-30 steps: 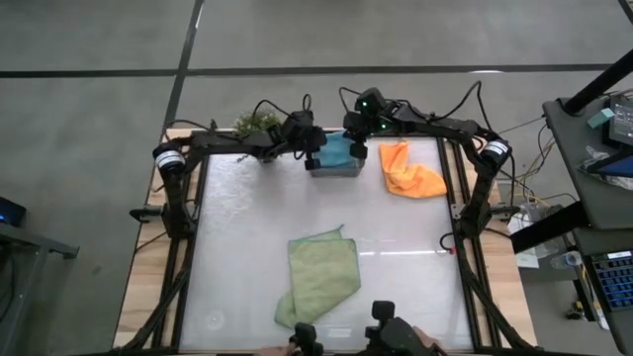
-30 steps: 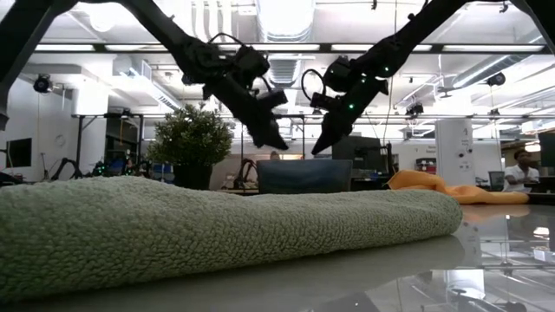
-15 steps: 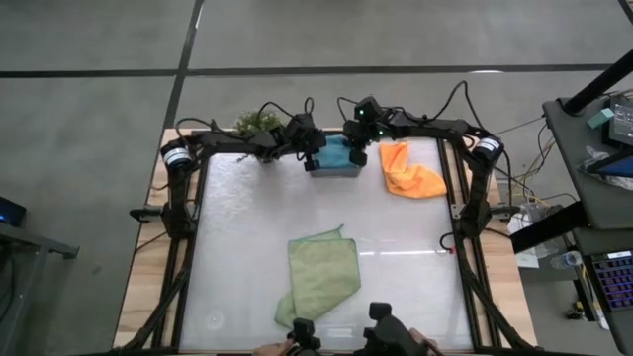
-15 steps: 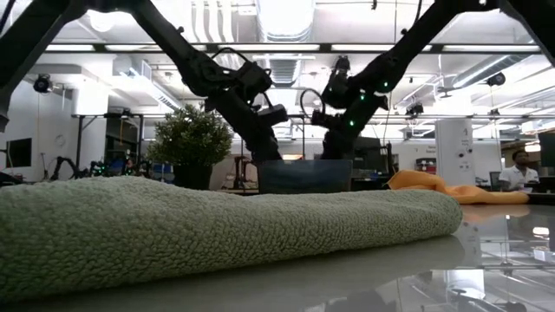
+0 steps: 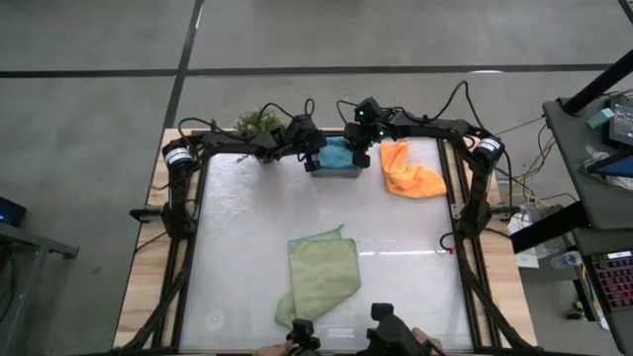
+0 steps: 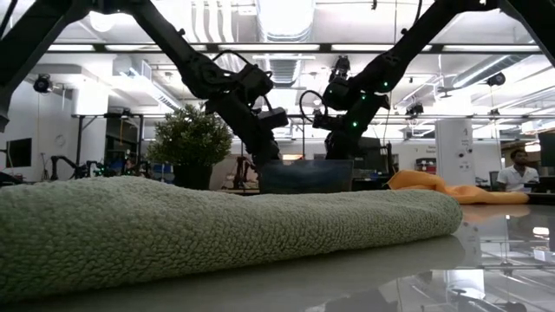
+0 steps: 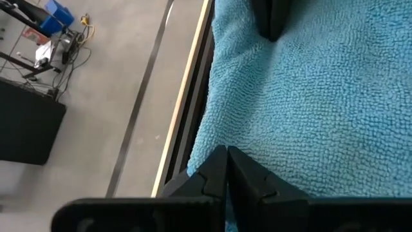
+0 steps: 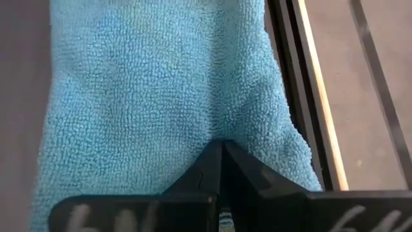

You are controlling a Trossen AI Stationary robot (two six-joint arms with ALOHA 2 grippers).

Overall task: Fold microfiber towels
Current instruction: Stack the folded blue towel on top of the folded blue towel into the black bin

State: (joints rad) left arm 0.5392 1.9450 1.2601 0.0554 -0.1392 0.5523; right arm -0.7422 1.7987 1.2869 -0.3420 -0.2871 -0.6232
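At the table's far edge, both grippers, left (image 7: 226,169) and right (image 8: 222,164), are pressing clenched fingertips into the teal-blue towel (image 5: 337,153) lying in the grey bin (image 5: 334,171); nothing is grasped. Lifting risks snagging the bin.

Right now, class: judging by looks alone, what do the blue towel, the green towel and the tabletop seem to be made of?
Blue towel: soft looped pile, matte, probably microfiber; tiny nubs cover it in both wrist views.
Green towel: the same nubby, fuzzy pile, matte, likely microfiber too.
Tabletop: hard, smooth and glossy white, perhaps laminate or coated board; it mirrors light in the low view, though the exact material cannot be told.
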